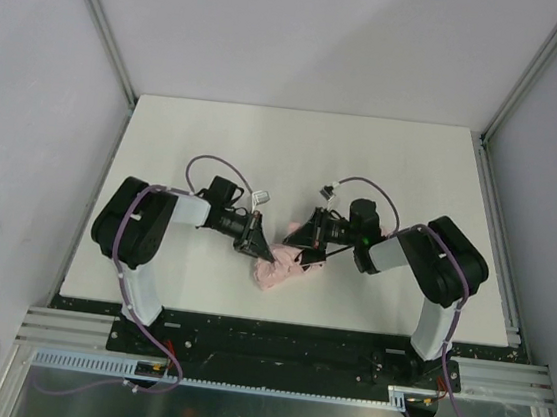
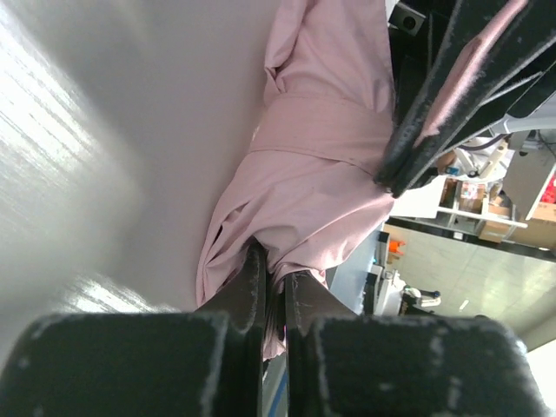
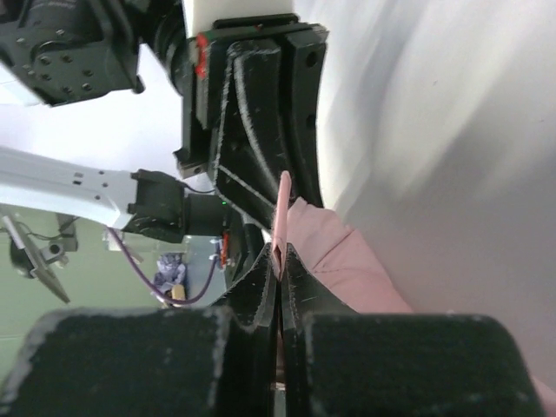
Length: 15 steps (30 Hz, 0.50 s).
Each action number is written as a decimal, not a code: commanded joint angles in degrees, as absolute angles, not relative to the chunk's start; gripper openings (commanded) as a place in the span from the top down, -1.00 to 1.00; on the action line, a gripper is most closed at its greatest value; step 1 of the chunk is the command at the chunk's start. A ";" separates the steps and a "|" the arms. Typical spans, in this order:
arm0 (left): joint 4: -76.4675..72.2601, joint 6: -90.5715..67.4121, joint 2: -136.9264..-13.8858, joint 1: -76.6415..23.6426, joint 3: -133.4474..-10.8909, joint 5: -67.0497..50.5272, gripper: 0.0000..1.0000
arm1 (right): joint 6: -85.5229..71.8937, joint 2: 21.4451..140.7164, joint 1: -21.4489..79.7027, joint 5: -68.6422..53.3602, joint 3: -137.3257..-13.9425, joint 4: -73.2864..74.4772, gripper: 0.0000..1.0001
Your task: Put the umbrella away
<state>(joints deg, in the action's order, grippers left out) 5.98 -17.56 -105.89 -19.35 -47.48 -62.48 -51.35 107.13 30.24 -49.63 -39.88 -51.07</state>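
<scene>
Pink fabric of the umbrella point(image 1: 276, 272) lies bunched on the counter point(image 1: 216, 141), lower centre of the top view. My left fingers point(image 2: 248, 287) are closed on a fold at its end, I reckon to anchor it; my right fingers point(image 3: 300, 278) are pinched tight on its thin strap point(image 3: 282, 195), likely to wrap the bundle

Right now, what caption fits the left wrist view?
Left jaws pinch the folded pink umbrella; right jaws clamp a strip of it beyond.
</scene>
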 commanded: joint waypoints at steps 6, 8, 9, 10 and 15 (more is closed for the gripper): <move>12.21 -17.46 -109.10 -15.92 -50.34 -43.34 1.00 | -63.85 112.80 31.73 -60.25 -33.81 -80.42 1.00; 13.14 -17.28 -109.26 -15.78 -51.43 -41.77 1.00 | -61.84 115.23 31.97 -58.52 -32.67 -78.27 1.00; 13.73 -17.08 -109.21 -15.76 -52.08 -40.75 1.00 | -60.85 116.50 31.89 -57.34 -32.33 -76.88 1.00; 14.16 -16.98 -108.88 -15.74 -52.58 -39.93 1.00 | -59.87 117.75 31.46 -55.61 -32.03 -75.14 1.00; 14.51 -16.74 -102.07 -15.89 -53.08 -35.39 0.95 | -56.25 121.82 29.14 -47.84 -31.53 -66.04 1.00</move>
<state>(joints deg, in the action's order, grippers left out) 14.68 -18.09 -106.85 -18.44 -51.99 -54.87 -59.72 118.41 29.87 -48.99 -33.82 -72.66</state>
